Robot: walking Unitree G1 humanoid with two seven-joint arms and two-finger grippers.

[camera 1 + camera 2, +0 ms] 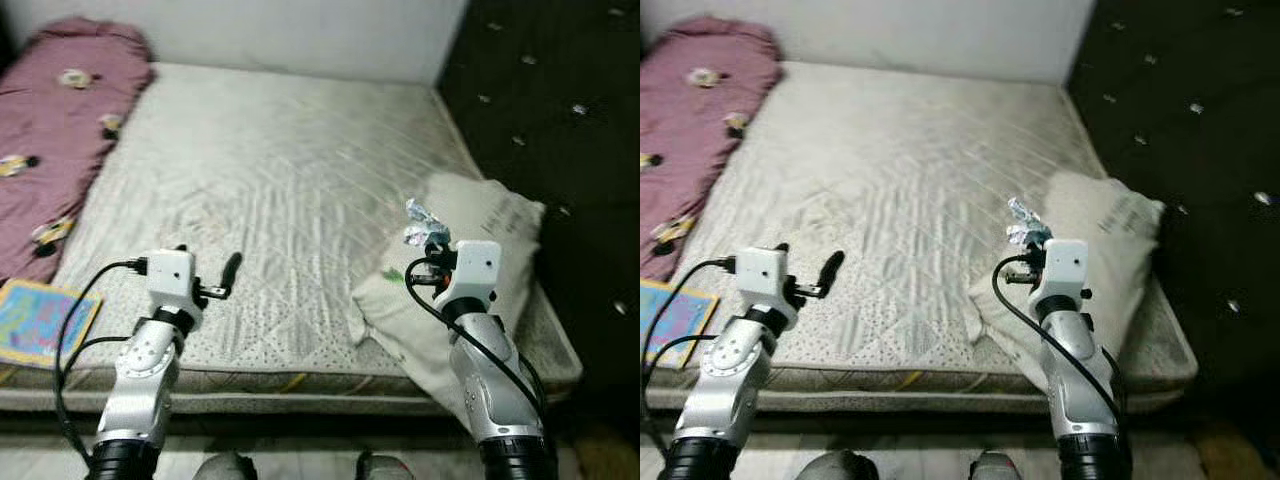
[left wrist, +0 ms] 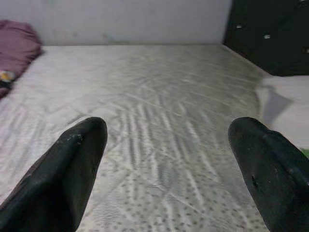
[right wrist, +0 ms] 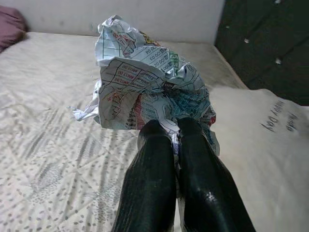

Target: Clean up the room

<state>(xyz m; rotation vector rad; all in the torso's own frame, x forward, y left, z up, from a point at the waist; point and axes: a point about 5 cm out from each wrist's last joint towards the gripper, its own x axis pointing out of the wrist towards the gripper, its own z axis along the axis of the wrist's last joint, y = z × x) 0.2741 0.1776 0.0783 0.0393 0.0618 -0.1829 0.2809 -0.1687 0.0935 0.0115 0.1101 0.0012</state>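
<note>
Two silver arms reach up from the bottom of the frame over the near edge of a bare mattress [image 1: 290, 170]. At lower left, the left gripper [image 1: 222, 280] hovers with its fingers spread wide and empty. At lower right, the right gripper [image 3: 177, 126] pinches a crumpled printed paper [image 3: 145, 82] between closed fingers, held above a white pillow [image 1: 490, 230] at right. Further left, a colourful book [image 1: 35, 320] lies on the mattress edge, and a maroon blanket [image 1: 60, 110] sits at upper left. Judging by this, one scrap is picked up but not yet binned; tidying is barely begun.
</note>
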